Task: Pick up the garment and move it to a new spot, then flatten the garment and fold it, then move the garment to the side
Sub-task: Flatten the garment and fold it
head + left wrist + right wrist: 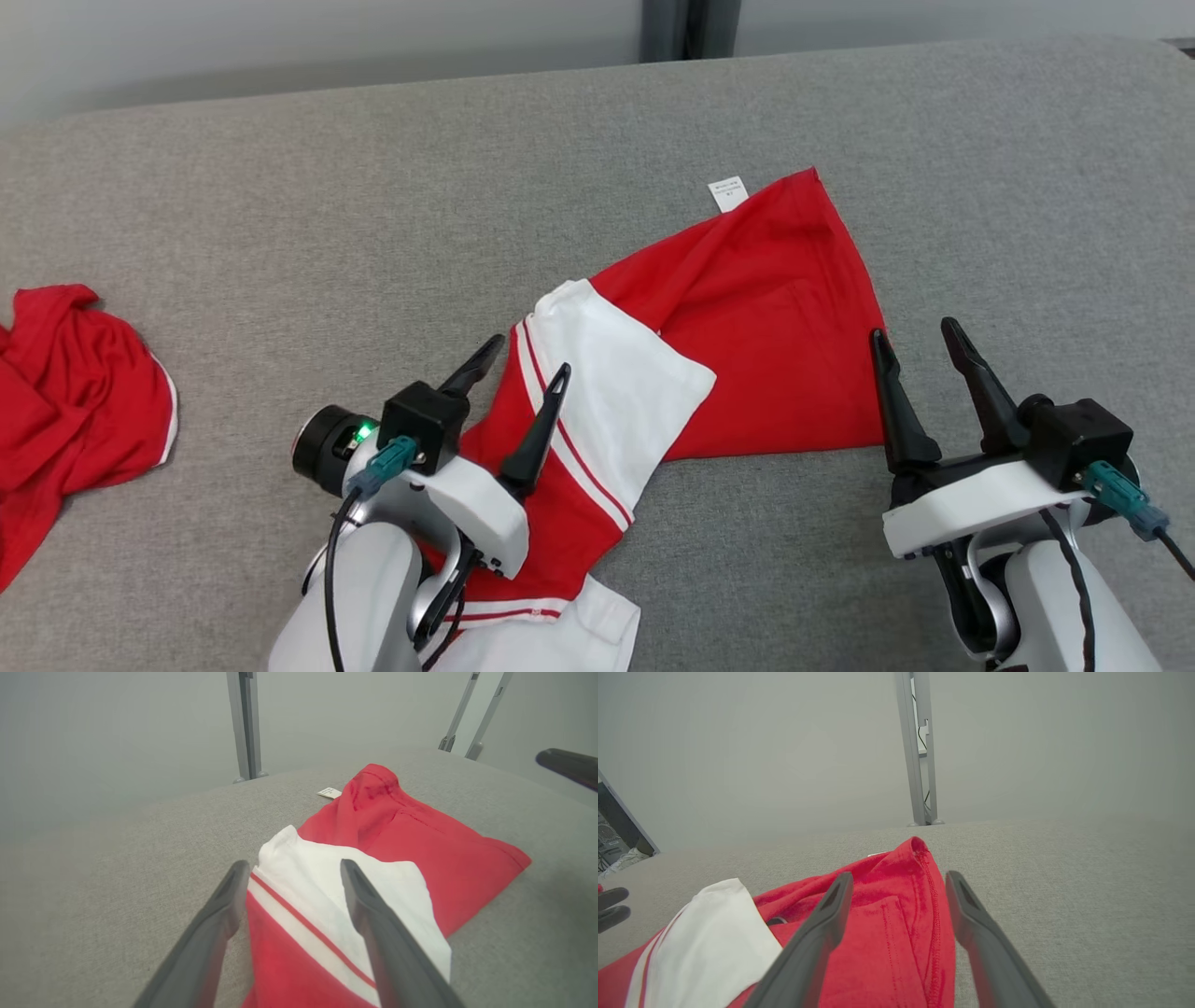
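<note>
A red garment [766,317] with a white sleeve and red stripes lies partly folded on the grey padded table [373,187]. Its small white label [727,193] sticks out at the far edge. My left gripper [527,359] is open above the striped white sleeve [327,877], nothing between its fingers. Open too, my right gripper [915,336] hovers at the garment's right edge [934,914], its left finger over the red cloth. The garment's near end runs under my left arm and out of sight.
A second red garment [65,392] lies crumpled at the table's left edge. A grey wall with a metal post [920,756] stands behind the table. Bare grey table surface stretches to the right and far side.
</note>
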You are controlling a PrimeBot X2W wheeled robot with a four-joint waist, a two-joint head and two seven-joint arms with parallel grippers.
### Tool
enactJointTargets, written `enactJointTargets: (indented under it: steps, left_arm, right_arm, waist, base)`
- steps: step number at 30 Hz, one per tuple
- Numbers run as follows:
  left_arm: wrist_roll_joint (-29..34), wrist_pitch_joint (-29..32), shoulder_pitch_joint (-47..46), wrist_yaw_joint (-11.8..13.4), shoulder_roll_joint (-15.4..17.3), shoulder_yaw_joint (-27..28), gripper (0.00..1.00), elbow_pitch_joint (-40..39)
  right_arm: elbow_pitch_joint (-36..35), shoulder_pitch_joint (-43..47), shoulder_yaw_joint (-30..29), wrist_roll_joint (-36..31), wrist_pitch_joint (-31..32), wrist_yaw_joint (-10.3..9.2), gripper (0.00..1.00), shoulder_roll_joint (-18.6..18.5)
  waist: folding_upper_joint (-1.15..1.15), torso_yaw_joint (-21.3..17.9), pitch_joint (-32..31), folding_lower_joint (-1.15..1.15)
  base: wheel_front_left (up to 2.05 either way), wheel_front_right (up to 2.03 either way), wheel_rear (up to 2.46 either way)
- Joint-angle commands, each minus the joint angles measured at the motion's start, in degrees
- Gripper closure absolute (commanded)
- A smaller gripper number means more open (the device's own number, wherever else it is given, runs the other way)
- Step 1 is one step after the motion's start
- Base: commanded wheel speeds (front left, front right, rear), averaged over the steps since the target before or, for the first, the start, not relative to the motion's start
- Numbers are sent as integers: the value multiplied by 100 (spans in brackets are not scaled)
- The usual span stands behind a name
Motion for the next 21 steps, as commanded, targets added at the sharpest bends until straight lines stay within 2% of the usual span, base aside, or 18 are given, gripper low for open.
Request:
enactJointTargets:
  steps: [1, 9, 11, 12, 13, 21]
  left_arm:
    - [-80, 167, -196, -6, 59, -78, 0, 82]
    - [-60, 656, -509, 15, 145, -365, 0, 264]
    - [15, 792, -562, 114, 166, -403, 57, 343]
    - [53, 834, -595, 176, 181, -410, 92, 375]
    - [92, 866, -628, 225, 196, -422, 100, 409]
    - [-92, 722, -830, 203, 289, -293, 100, 262]
  right_arm:
    - [0, -87, -21, 39, -29, -2, 0, -29]
    - [33, -139, 11, 107, -83, -2, 0, -30]
    - [50, -165, 24, 122, -83, -2, 0, -31]
    - [51, -182, 31, 131, -90, -2, 0, -31]
    - [52, -195, 37, 136, -95, -2, 0, -31]
    - [95, -212, 56, 183, -117, -2, 0, -31]
  waist:
    - [0, -110, 113, 0]
    - [0, -213, 252, 0]
    - [0, -237, 283, 0]
    - [0, -246, 297, 0]
    - [0, -254, 309, 0]
    - [0, -252, 337, 0]
  base:
    - [0, 0, 0]
    - [0, 0, 0]
    - [0, 0, 0]
    - [0, 0, 0]
    - [0, 0, 0]
    - [0, 0, 0]
